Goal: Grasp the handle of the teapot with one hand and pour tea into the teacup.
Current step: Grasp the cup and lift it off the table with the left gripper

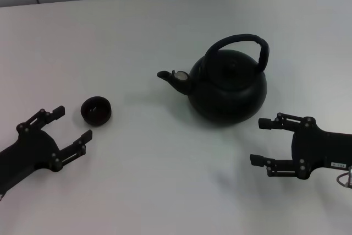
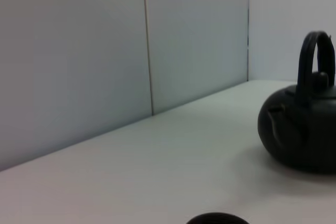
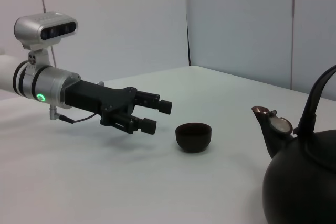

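So nothing's been grabbed yet. The teapot [image 1: 228, 89] sits upright on the white table [image 1: 165, 180], right of center, spout aimed toward the robot's left, and the teacup [image 1: 96, 109] is out that same way, well apart from the pot. The right gripper [image 1: 264, 141] is parked low just beside the pot's near-right side with its fingers spread apart, holding nothing. The left gripper [image 1: 74, 122] is also spread wide and empty, sitting right next to the cup. The bit that matters: the handle [image 1: 242, 45] arches over the lid and runs roughly left-to-right, same line as the spout, and it's up above and a little beyond the right gripper. So I'd say the right arm is the obvious one to take it, since it's much nearer. It'd need to lift up and come in over the pot to close across that hoop, then tip toward the cup.
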You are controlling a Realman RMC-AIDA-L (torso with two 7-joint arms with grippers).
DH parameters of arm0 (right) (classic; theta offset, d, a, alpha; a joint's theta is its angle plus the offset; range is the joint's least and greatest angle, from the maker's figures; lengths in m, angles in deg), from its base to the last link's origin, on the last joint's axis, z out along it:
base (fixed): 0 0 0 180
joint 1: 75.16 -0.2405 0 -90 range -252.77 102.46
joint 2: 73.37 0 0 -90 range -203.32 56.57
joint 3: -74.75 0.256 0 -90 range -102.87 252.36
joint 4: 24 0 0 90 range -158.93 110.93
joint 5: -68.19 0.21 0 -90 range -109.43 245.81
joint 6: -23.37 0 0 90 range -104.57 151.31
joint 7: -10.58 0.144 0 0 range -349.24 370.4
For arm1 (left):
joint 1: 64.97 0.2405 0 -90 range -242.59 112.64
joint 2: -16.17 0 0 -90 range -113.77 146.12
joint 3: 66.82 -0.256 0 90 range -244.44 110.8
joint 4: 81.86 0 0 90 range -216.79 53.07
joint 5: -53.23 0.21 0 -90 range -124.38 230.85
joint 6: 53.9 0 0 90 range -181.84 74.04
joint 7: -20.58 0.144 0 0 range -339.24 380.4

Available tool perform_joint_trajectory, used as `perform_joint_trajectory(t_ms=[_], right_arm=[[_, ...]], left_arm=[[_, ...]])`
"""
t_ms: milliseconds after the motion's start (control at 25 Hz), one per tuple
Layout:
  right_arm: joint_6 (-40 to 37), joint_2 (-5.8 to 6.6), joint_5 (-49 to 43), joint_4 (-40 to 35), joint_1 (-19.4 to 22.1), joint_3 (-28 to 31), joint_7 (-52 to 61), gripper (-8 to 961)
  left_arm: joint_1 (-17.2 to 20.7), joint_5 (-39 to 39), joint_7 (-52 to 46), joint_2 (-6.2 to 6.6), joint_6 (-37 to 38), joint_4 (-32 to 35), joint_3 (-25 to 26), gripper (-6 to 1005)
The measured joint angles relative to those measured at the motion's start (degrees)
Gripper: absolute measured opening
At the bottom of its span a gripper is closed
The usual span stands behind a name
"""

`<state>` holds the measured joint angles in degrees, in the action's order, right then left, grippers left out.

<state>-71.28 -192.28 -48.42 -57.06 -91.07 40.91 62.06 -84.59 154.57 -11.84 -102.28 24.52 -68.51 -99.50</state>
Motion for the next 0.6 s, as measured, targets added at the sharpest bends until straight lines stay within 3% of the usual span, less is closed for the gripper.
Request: perform_joint_trajectory(t_ms=[440, 600], right_arm=[[0.09, 0.00, 0.01, 0.00, 0.00, 0.00, 0.08, 805], [0.09, 0.00, 0.04, -0.06, 0.00, 0.00, 0.13, 805]], left_arm=[[-0.74, -0.01, 0.00, -0.01, -1.94, -0.12, -0.36, 791], [-2.66, -0.01, -0.01, -0.18, -4.11, -1.34, -0.43, 790]])
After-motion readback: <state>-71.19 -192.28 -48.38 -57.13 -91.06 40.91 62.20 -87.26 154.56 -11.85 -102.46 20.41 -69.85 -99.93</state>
